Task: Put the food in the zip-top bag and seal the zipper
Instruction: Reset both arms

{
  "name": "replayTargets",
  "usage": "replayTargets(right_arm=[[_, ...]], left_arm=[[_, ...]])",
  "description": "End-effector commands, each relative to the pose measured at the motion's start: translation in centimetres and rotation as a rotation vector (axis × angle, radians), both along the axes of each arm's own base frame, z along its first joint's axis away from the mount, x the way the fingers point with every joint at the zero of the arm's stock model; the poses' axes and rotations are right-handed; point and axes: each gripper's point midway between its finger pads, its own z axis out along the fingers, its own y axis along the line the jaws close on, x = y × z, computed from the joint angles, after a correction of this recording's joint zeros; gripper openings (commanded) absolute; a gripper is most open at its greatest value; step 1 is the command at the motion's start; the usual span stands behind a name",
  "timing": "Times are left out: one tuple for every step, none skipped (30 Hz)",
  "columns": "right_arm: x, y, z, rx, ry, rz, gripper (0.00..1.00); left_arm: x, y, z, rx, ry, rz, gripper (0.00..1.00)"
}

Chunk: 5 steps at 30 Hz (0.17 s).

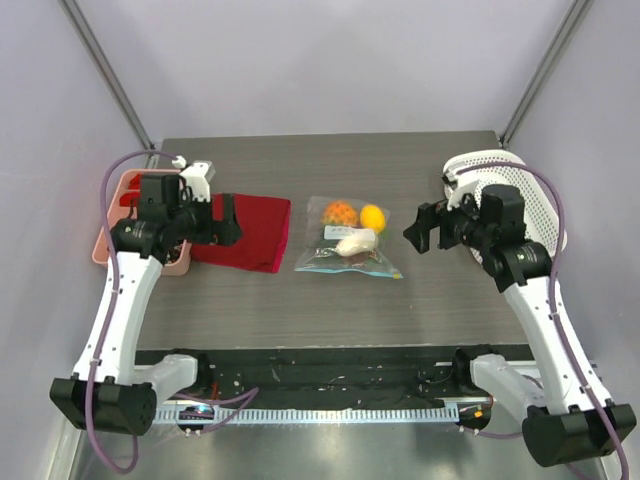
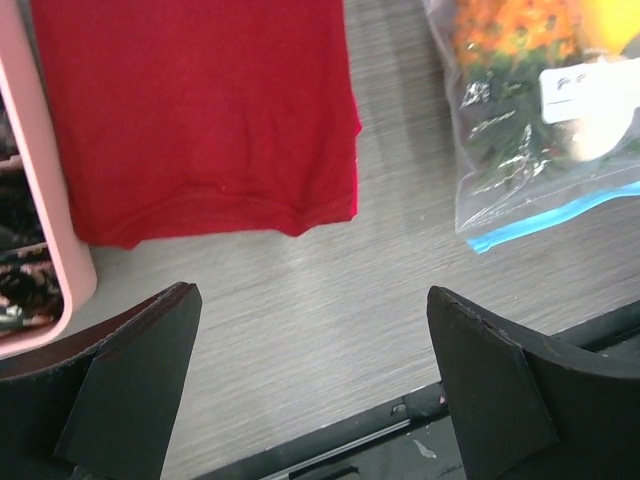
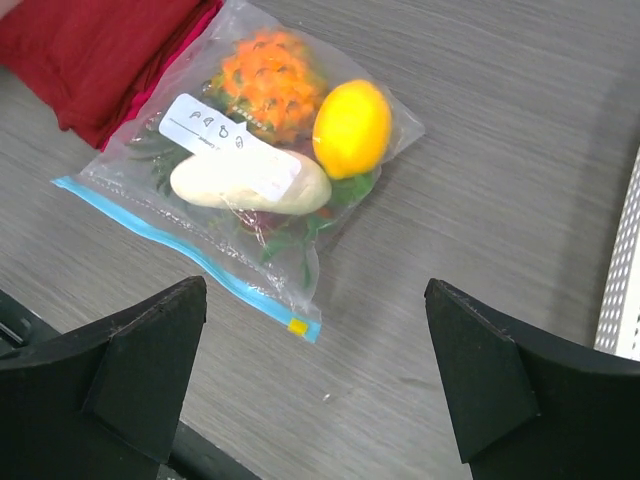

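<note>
Both pincers stood wide and empty: left gripper [image 1: 226,222] by red cloth [image 1: 255,230], right gripper [image 1: 418,230] right of zip-top bag [image 3: 270,250] | bag lay flat on table [image 1: 300,310], holding pineapple [image 3: 265,80], orange [image 3: 352,128], radish [image 3: 215,185] | zipper [image 3: 180,245] ran along its near edge

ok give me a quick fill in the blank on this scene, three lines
1. The pineapple, orange and radish all lie ____ the zip-top bag.
2. The folded cloth lying left of the bag is coloured ____.
3. The left hand and the right hand both stand ____, with nothing between their fingers.

Missing words: inside; red; open
</note>
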Motion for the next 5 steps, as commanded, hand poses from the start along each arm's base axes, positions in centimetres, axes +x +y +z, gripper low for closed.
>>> replayTargets(right_arm=[[-0.61, -0.48, 1.14, 0.143, 0.004, -0.075, 0.95], [-0.75, -0.60, 1.23, 0.160, -0.003, -0.081, 0.96], [-0.69, -0.79, 1.35, 0.165, -0.010, -0.090, 0.95], [-0.63, -0.97, 1.47, 0.180, -0.007, -0.106, 0.95], [-0.58, -1.03, 1.87, 0.190, -0.012, -0.107, 0.95]], left_arm=[[-1.29, 1.38, -0.76, 0.051, 0.003, 0.044, 1.00], [-1.56, 1.49, -0.87, 0.056, 0.008, 0.046, 1.00], [-1.67, 1.53, -0.72, 0.057, 0.005, 0.048, 1.00], [-1.81, 1.50, -0.61, 0.056, 0.005, 0.044, 1.00], [-1.78, 1.43, -0.15, 0.055, -0.004, 0.038, 1.00]])
